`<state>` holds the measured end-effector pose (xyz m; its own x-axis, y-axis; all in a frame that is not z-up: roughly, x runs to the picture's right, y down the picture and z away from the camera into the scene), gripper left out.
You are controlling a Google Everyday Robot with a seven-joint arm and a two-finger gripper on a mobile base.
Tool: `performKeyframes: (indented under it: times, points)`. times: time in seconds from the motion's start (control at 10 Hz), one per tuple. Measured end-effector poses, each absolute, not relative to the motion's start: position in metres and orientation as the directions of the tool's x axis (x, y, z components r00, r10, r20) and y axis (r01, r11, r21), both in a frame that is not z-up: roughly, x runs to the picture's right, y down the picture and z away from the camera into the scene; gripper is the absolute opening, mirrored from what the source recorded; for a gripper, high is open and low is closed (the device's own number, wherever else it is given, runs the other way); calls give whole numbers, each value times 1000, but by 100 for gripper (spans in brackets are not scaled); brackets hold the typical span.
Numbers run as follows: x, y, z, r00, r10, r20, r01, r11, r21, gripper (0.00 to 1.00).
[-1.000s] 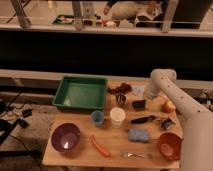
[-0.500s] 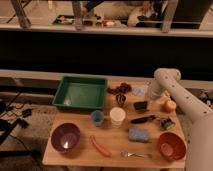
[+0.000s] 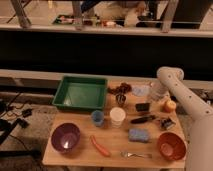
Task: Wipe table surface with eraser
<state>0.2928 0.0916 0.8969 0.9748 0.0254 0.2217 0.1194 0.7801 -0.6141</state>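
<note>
nearby, closed hand (image 3: pixel 154 96) holds flat black rectangular eraser (image 3: pixel 143 106).

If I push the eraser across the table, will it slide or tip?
The eraser is flat, so it will likely slide rather than tip or roll. It is a small block, so probably light. The gripper, shut, holds its right end.

Robot lab: white arm (image 3: pixel 186 100), cluttered wooden table (image 3: pixel 82 151), metal railing (image 3: pixel 100 29) behind.
</note>
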Motion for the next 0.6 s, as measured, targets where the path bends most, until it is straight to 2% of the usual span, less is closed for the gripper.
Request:
performKeyframes:
  times: [0.6]
  points:
    - [325,89,924,990,54,131,45,757,-651,0]
